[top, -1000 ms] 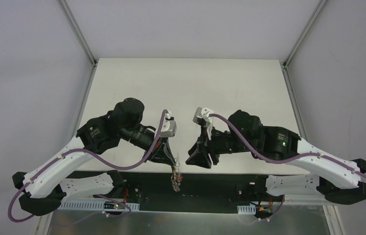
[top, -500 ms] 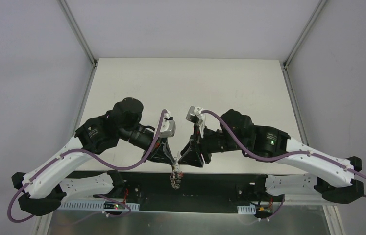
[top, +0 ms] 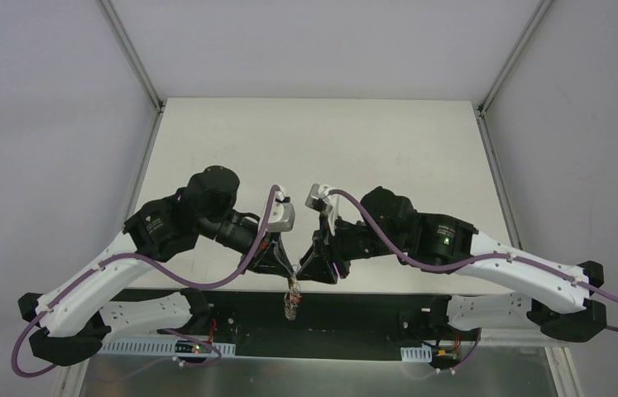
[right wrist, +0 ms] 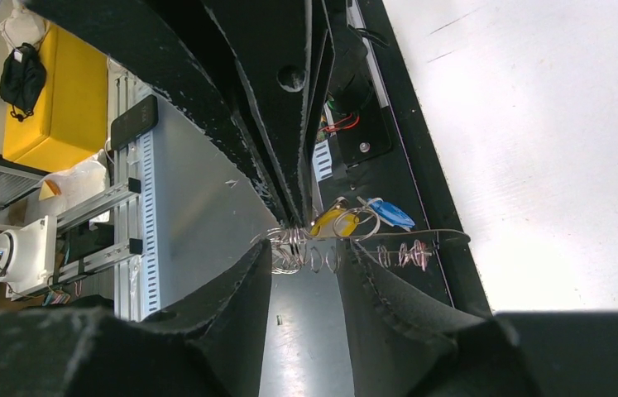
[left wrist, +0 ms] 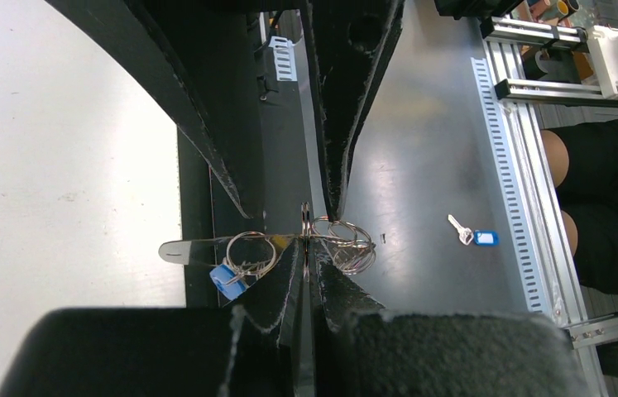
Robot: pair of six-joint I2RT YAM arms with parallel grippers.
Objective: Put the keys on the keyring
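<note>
The left tool (left wrist: 307, 248) is clenched on the thin silver metal keyring (left wrist: 347, 248), which hangs just past the near edge of the white desk (top: 330, 149). The right tool (right wrist: 305, 252) stands half open around its rings. It should close slowly on one ring and not pull hard.

Both arms reach in from their bases at near left and near right, elbows out to the sides and wrists bent toward each other, so they meet at the near middle. The left gripper (top: 290, 273) points right and down with its fingers (left wrist: 285, 285) pressed together, pinching the keyring (left wrist: 347, 248). The right gripper (top: 304, 271) points left and down, tip to tip with the left one. Its fingers (right wrist: 243, 289) stand apart, and the left gripper's closed tips sit just off the gap between them.
</note>
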